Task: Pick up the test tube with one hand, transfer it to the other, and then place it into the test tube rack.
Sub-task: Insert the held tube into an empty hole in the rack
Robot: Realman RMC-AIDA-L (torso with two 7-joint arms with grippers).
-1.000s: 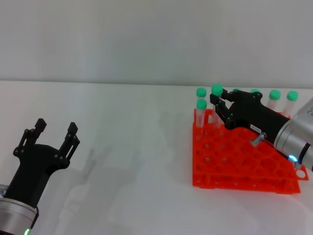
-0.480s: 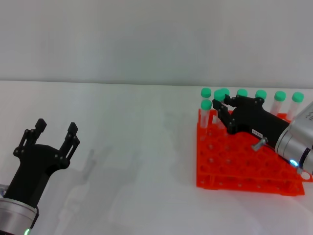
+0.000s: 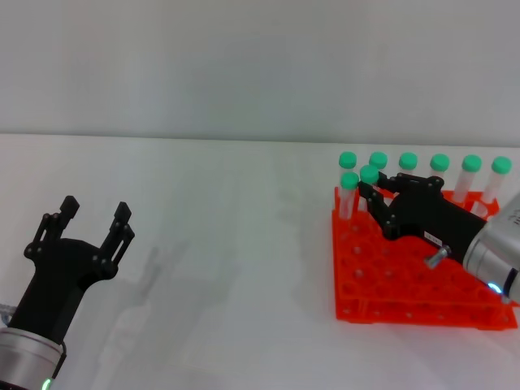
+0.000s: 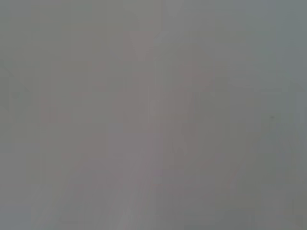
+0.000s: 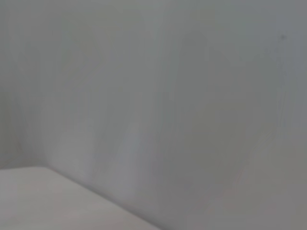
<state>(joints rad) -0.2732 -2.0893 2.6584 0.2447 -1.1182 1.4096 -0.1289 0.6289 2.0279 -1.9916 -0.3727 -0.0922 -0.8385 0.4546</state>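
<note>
While the left arm sits low at the near left of the white table (image 3: 211, 244), we find its unlabelled black left gripper (image 3: 92, 221) raised off the surface, fingers spread apart and holding nothing, aimed up and away from the robot.

We note the right arm entering from the right edge, its silver-grey wrist low and its black body angled up and leftward across the orange test tube rack (image 3: 390, 280). The right gripper (image 3: 370, 192), which carries a small white label on its body, reaches over the rack's far left corner. Its fingers sit on either side of the test tube (image 3: 370, 180), just under the green cap (we cannot make out actual contact, so we cannot tell whether the grip is clenched or released).

The tube stands near upright, long axis vertical, green cap uppermost; its lower part is hidden by the fingers, so we cannot tell how far it has entered a hole. It stands in the second row from the back, beside another capped tube (image 3: 348, 191) at the rack's left edge. Behind them a row of six green-capped tubes (image 3: 439, 169) stands upright along the rack's far side.

The left wrist view shows only a plain grey surface; the right also shows the edge of a pale surface at lower left.
</note>
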